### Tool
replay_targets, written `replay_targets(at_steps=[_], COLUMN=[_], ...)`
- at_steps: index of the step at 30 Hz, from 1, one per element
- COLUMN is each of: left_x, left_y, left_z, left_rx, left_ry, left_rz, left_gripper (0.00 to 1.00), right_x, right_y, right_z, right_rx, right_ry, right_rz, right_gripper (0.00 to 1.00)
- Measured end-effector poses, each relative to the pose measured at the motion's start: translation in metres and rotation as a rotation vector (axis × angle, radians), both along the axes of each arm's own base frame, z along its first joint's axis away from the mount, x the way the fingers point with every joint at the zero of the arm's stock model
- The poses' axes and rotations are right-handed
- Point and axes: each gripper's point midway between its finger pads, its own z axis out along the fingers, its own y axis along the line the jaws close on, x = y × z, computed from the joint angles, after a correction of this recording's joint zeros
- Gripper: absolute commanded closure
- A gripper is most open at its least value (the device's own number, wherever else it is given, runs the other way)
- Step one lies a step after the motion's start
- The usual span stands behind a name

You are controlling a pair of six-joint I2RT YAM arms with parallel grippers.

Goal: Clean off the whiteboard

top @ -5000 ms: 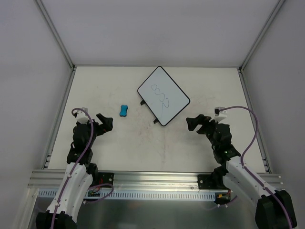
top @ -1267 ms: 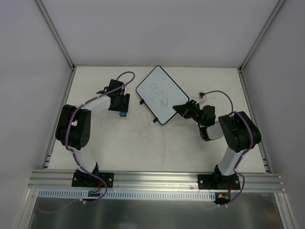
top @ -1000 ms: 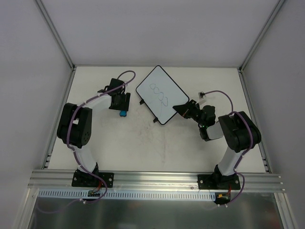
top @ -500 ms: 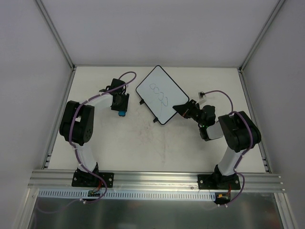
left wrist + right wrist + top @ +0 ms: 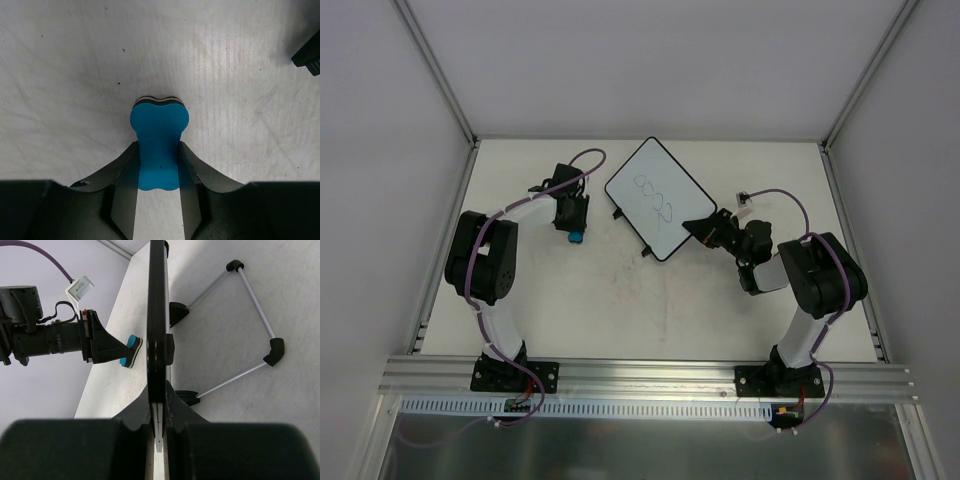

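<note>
The whiteboard (image 5: 660, 198) lies turned diagonally at the back middle of the table, with dark scribbles (image 5: 656, 196) on its face. My right gripper (image 5: 705, 226) is shut on its right rim. In the right wrist view the whiteboard (image 5: 158, 315) shows edge-on between the fingers of that gripper (image 5: 159, 396). The small blue eraser (image 5: 576, 237) sits left of the board. My left gripper (image 5: 572, 224) reaches down over it. In the left wrist view the gripper (image 5: 158, 147) is shut on the eraser (image 5: 159, 120), which rests on the table.
A thin wire stand (image 5: 260, 305) with black corner pieces sits under the board. One black tab (image 5: 307, 52) of the board shows at the right edge of the left wrist view. Metal rails (image 5: 450, 230) and white walls border the table on the left, right and back.
Over the last second my left gripper has closed around the blue eraser and shifted slightly. The right gripper and the whiteboard have stayed in place.
</note>
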Motion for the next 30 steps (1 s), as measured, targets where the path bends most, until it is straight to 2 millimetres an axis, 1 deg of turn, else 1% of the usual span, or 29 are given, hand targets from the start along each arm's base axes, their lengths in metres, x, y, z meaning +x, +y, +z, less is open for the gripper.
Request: replay_targets(at_steps=[2, 7, 8, 10, 13, 17, 21, 24, 26, 28, 30], left_x=[0.000, 0.002, 0.003, 0.004, 0.010, 0.025, 0.042, 0.049, 0.057, 0.067, 0.074], left_y=[-0.001, -0.010, -0.013, -0.018, -0.028, -0.047, -0.063, -0.073, -0.080, -0.087, -0.092], left_z=[0.000, 0.006, 0.010, 0.019, 0.044, 0.087, 0.117, 0.128, 0.134, 0.135, 0.130], left_rx=[-0.009, -0.059, -0.076, -0.110, -0.178, -0.300, -0.408, -0.470, -0.513, -0.548, -0.574], left_ry=[0.001, -0.003, -0.007, -0.024, -0.077, -0.186, -0.269, -0.291, -0.310, -0.320, -0.321], left_rz=[0.005, 0.013, 0.013, 0.013, 0.016, 0.012, 0.012, 0.015, 0.015, 0.019, 0.023], left_gripper=[0.98, 0.99, 0.96, 0.93, 0.93, 0.94, 0.96, 0.97, 0.98, 0.97, 0.98], right_x=[0.000, 0.000, 0.000, 0.000, 0.000, 0.000, 0.000, 0.000, 0.000, 0.000, 0.000], right_y=[0.000, 0.000, 0.000, 0.000, 0.000, 0.000, 0.000, 0.001, 0.001, 0.001, 0.001], right_z=[0.000, 0.000, 0.000, 0.000, 0.000, 0.000, 0.000, 0.001, 0.001, 0.001, 0.001], right_rx=[0.000, 0.000, 0.000, 0.000, 0.000, 0.000, 0.001, 0.001, 0.001, 0.001, 0.001], right_ry=[0.000, 0.001, 0.001, 0.000, 0.000, -0.001, -0.001, -0.001, -0.001, -0.001, -0.001], right_rz=[0.000, 0.000, 0.000, 0.002, 0.002, 0.003, 0.003, 0.005, 0.006, 0.006, 0.006], right_gripper=[1.00, 1.00, 1.00, 1.00, 1.00, 0.98, 0.98, 0.98, 0.98, 0.99, 0.99])
